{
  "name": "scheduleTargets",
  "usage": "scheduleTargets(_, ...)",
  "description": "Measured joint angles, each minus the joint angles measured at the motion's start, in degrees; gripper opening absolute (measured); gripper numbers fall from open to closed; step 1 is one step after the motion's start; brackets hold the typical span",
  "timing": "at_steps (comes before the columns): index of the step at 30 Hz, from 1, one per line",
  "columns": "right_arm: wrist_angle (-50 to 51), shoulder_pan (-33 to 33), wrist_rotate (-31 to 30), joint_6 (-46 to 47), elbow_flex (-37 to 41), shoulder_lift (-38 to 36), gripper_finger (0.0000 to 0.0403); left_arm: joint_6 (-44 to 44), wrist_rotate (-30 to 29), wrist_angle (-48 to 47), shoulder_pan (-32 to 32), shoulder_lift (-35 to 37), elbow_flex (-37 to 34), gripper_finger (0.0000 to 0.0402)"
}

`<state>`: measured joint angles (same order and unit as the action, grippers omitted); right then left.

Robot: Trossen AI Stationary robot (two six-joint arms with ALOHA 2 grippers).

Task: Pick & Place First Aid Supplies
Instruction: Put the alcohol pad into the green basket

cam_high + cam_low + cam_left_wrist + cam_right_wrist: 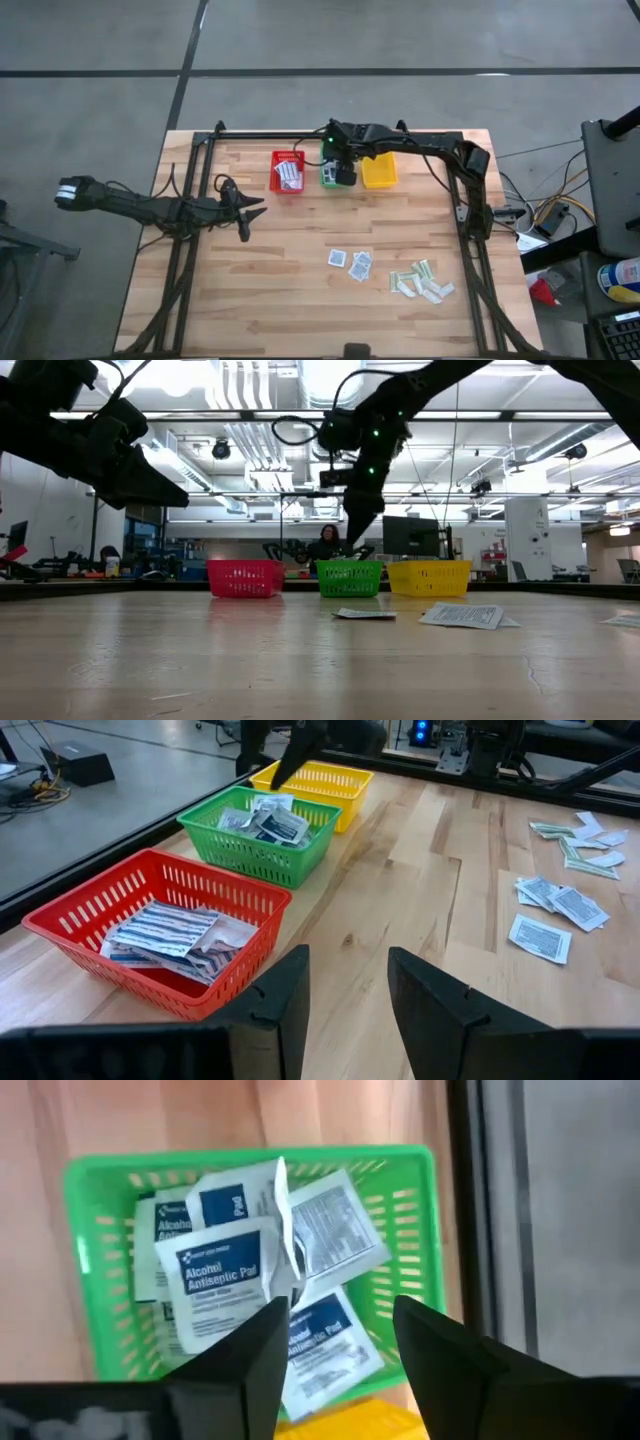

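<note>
The right gripper (343, 176) hangs just above the green basket (329, 173) at the far side of the worktop (300, 260), its fingers (250, 1355) spread apart with nothing between them. Straight below it, the basket holds a loose heap of square white-and-blue alcohol pads (215, 1275), one standing on edge against the others.

To one side of the green basket sits the red basket (287, 171), stacked with oblong white packets with blue stripes (165, 932). On its other side is the yellow basket (379, 170); it is empty.

Nearer the front of the worktop, a few more square packets (351, 262) lie flat in a small cluster, and beside them, toward the right arm's side, is a scatter of pale green-beige strips (423, 281).

The left gripper (245, 212) waits over bare wood on the left, well apart from the baskets, its fingers (285, 995) partly open and holding nothing.

Beyond the baskets, a person (326, 544) sits in the room behind the worktop.
</note>
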<state>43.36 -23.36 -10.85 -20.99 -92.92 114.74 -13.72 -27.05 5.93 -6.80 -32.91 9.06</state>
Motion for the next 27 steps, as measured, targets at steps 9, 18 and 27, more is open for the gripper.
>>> scheduleTargets(9,1.4,0.3,0.9,1.7,-5.9,0.3,0.0167,0.0,0.0,0.0,0.0,0.0,0.0,0.0133)
scheduleTargets(18,8.0,1.6,13.2,4.8,-12.0,0.1,0.014,0.1,0.0,0.0,0.0,0.0,0.0,0.0133)
scheduleTargets(27,17.9,5.4,20.6,2.5,-17.0,0.1,0.0104,1.2,0.0,0.0,0.0,0.0,0.0,0.0133)
